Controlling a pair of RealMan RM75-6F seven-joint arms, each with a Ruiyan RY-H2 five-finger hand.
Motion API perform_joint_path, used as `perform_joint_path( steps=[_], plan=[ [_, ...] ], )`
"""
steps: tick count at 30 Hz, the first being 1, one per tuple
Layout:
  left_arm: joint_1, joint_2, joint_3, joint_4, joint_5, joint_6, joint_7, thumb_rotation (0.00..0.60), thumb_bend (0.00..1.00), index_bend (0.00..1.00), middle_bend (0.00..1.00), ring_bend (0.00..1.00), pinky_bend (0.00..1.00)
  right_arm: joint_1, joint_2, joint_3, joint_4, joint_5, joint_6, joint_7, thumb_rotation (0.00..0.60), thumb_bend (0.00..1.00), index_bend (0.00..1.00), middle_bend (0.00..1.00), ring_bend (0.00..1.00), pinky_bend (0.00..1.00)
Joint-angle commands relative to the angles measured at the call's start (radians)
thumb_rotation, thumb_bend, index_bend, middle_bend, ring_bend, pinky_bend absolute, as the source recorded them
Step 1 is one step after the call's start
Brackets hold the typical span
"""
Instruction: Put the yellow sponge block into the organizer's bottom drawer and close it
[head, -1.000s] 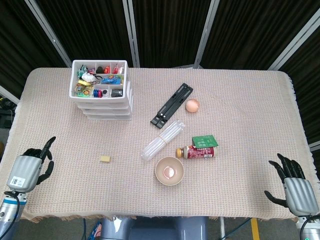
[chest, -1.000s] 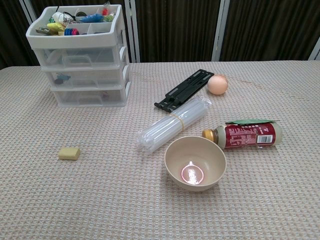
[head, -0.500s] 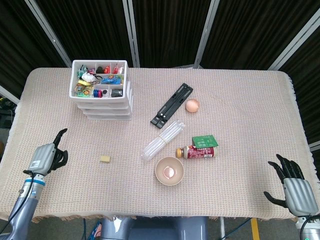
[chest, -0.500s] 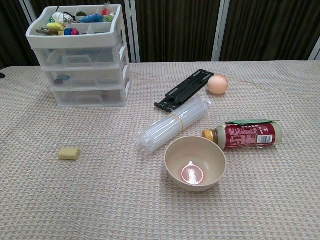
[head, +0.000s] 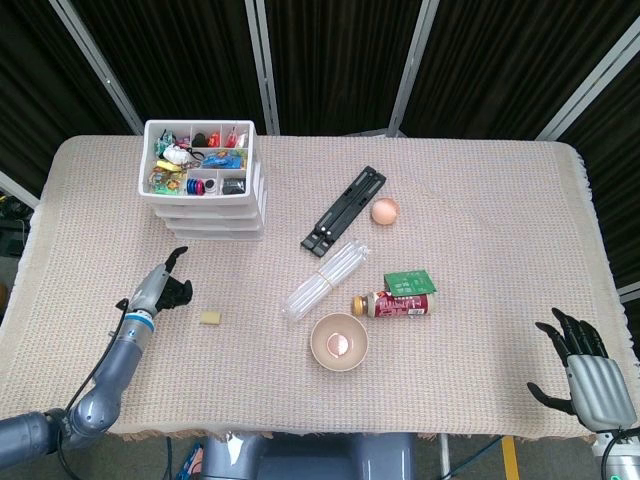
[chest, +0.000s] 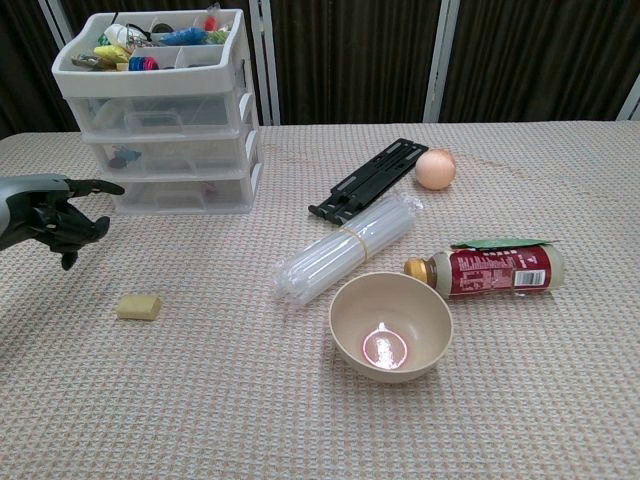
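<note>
The worktop (head: 480, 200), covered by a woven beige cloth, carries everything the task needs, and as far as the pictures show none of the task is done yet. The white three-drawer organizer (head: 205, 190) stands at the far left with its open top tray full of small oddments, and in the chest view all three drawers sit flush, the bottom drawer (chest: 180, 190) not yet pulled out. The left hand (head: 165, 288) hovers above the cloth between the organizer and the block, holding nothing, one finger stretched forward and the others curled loosely inward. The right hand (head: 585, 372) hangs at the near right corner, well apart from everything, fingers spread and empty. The yellow sponge block (head: 210, 318) lies loose on the cloth just beside the left hand, touching nothing else. Still to come, by my reading: opening the bottom drawer, picking up the block, dropping it inside and pushing the drawer shut. The bowl (head: 339, 342), bottle (head: 395, 303) and bundle of clear tubes (head: 326, 279) lie clear of that path.
</note>
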Motion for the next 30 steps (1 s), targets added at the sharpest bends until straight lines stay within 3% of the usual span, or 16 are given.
perform_joint_path(
  steps=[1,7,16,30],
  plan=[
    [-0.055,-0.052,-0.026,0.049,-0.068,-0.033,0.003,0.6,0.68,0.0,0.97,0.86,0.67,0.0,-0.001,-0.001,0.005,-0.006,0.004,0.001,0.6,0.1,0.16,0.0,0.0,0.0],
    [-0.111,-0.123,-0.053,0.124,-0.142,-0.009,-0.001,0.6,0.72,0.0,0.97,0.86,0.67,-0.001,-0.003,0.0,0.011,-0.01,0.01,0.006,0.6,0.1,0.16,0.0,0.0,0.0],
    [-0.17,-0.186,-0.074,0.2,-0.254,-0.027,0.007,0.6,0.96,0.0,0.98,0.87,0.67,-0.003,-0.001,0.002,0.014,-0.013,0.017,0.02,0.6,0.1,0.16,0.0,0.0,0.0],
    [-0.23,-0.257,-0.13,0.298,-0.322,-0.032,-0.009,0.6,0.99,0.0,0.98,0.87,0.67,-0.004,0.002,0.005,0.015,-0.008,0.019,0.034,0.6,0.1,0.16,0.0,0.0,0.0]
  ],
)
